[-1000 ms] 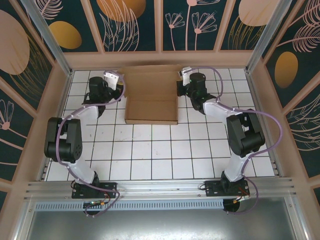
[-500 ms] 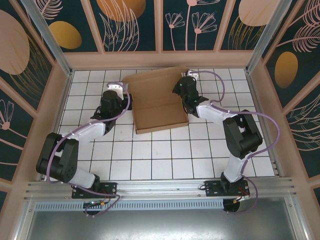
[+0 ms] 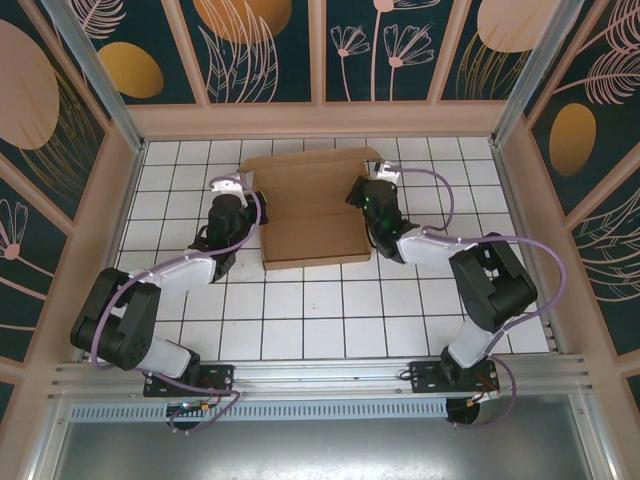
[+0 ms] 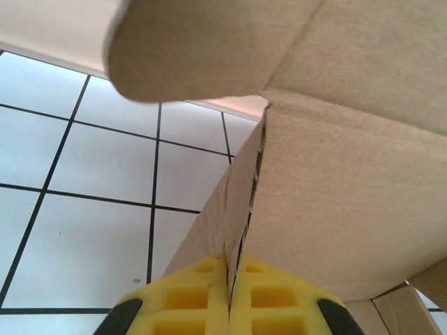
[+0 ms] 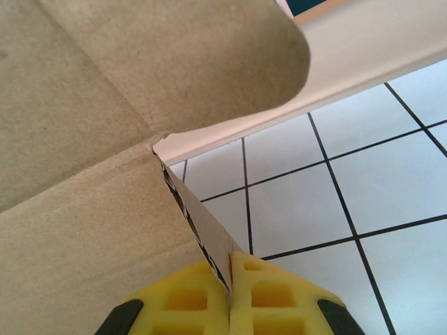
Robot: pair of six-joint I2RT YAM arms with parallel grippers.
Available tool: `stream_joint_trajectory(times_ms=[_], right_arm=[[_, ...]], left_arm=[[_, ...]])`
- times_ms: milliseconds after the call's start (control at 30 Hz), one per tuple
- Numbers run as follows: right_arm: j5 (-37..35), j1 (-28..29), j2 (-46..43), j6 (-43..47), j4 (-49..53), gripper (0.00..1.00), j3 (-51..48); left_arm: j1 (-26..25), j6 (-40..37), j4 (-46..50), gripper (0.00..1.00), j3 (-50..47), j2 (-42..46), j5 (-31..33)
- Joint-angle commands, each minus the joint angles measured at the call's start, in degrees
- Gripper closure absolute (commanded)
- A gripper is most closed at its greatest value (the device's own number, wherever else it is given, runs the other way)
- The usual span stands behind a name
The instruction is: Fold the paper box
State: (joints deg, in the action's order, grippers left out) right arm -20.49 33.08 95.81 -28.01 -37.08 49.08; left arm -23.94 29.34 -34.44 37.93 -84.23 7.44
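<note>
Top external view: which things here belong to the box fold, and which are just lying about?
Part of the job:
- paper box, partly formed, flaps up
- left gripper, pinching the box's left wall
- right gripper, pinching the box's right wall

Not part of the job:
- white tiled table
- patterned enclosure walls

A white tiled surface (image 3: 300, 300) with dark grid lines, enclosed by dark floral wall panels (image 3: 270, 60) in pale frames.
</note>
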Motion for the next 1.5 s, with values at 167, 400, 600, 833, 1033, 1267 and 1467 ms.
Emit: stream_joint_trajectory(times_ms=[167,400,600,833,1033,1267,1467], right_arm=[[2.9,4.1,-4.4,1.6,-12.7,1.0,-10.7],[-3.8,8.3,-5.3,0.8,-16.9,1.0,-16.5],[-5.4,9.7,-4.0,0.2,-19.1,1.0,-18.0],[-7.0,11.3,-1.6,-0.8,-20.4,1.0,-18.6],[-8.4,12.0,0.7,0.3,-22.9,1.0,-20.5],[-7.2,12.3,2.1,-0.4,-23.6,1.0,-22.0],[-6.8,13.9,0.7,-0.2,-24.6,1.0,-24.9]], left_arm=[[-3.2,4.8,-5.3,1.0,-6.8,2.3,-2.5],[-4.0,6.5,-6.5,1.0,-12.0,4.8,-2.7],[-4.8,6.8,-7.3,1.0,-14.3,5.5,-3.1],[-5.2,7.1,-7.2,1.0,-16.2,6.2,-2.8],[-5.2,7.2,-6.3,1.0,-16.8,5.7,-2.6],[-5.2,7.9,-6.4,1.0,-16.6,3.8,-2.9],[-5.2,10.5,-5.1,1.0,-19.1,5.7,-2.2]])
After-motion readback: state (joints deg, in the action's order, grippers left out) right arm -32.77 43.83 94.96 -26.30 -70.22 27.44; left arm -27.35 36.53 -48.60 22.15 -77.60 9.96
